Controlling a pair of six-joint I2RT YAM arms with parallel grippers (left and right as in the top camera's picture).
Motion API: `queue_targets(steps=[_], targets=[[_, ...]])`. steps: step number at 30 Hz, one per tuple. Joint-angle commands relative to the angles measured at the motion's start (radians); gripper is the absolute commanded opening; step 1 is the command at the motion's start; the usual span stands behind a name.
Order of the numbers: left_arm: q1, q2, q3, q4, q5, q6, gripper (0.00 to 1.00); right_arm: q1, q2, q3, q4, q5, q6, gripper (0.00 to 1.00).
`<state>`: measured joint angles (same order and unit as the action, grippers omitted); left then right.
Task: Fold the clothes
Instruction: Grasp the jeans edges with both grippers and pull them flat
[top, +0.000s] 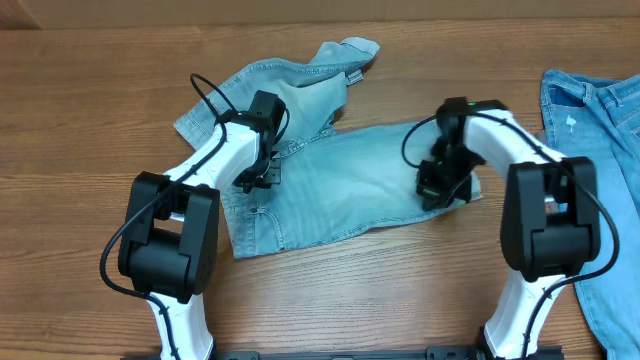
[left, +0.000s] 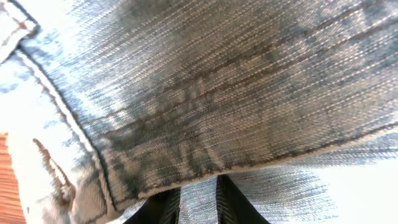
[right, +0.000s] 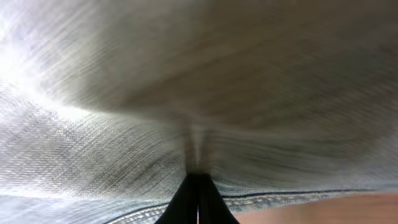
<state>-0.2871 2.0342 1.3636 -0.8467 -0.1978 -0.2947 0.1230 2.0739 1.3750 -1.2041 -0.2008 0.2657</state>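
Pale denim shorts (top: 350, 190), pinched in right fingers (right: 183, 206)

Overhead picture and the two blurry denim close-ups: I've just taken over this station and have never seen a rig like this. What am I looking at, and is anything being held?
You see two white-and-black robot arms, the left arm and the right arm, at a wooden table. The wide picture comes from a fixed camera above. The two close-ups come from cameras on the wrists, each looking along its arm's fingers. Pale denim shorts lie spread in the middle. A darker blue denim garment lies at the right edge. The left gripper is part open, and the right gripper seems shut on a pinch of the shorts.
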Motion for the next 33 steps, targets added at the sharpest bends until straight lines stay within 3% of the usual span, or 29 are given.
queue_targets(steps=[1, 5, 11, 16, 18, 20, 24, 27, 31, 33], targets=[[0.028, 0.019, -0.020, 0.005, -0.149, 0.037, 0.25, 0.116, 0.038, -0.029, 0.000, -0.007, 0.024, 0.04], [0.071, 0.019, -0.020, -0.008, -0.240, 0.093, 0.25, 0.193, 0.038, -0.029, -0.002, -0.003, 0.029, 0.04], [0.130, 0.018, 0.011, -0.047, -0.398, 0.134, 0.30, 0.196, 0.026, 0.006, -0.010, 0.010, 0.035, 0.04], [0.122, 0.018, 0.280, -0.267, -0.397, 0.066, 0.34, 0.196, -0.068, 0.153, -0.107, 0.025, 0.029, 0.04], [0.119, 0.018, 0.409, -0.342, -0.287, 0.050, 0.37, 0.196, -0.129, 0.199, -0.081, 0.096, 0.018, 0.05], [0.121, 0.018, 0.472, -0.339, -0.106, 0.031, 0.39, 0.195, -0.159, 0.204, 0.009, 0.197, 0.015, 0.05], [0.138, 0.021, 0.454, -0.258, 0.102, -0.020, 0.41, 0.163, -0.148, 0.202, 0.279, 0.207, -0.062, 0.04], [0.138, 0.021, 0.444, -0.251, 0.130, -0.020, 0.43, 0.158, -0.128, 0.201, 0.525, 0.207, -0.095, 0.04], [0.137, 0.021, 0.412, -0.235, 0.146, -0.021, 0.46, 0.158, -0.034, 0.201, 0.685, 0.111, -0.095, 0.04], [0.137, 0.021, 0.370, -0.186, 0.146, -0.036, 0.52, 0.158, 0.035, 0.201, 0.780, 0.066, -0.106, 0.04]])
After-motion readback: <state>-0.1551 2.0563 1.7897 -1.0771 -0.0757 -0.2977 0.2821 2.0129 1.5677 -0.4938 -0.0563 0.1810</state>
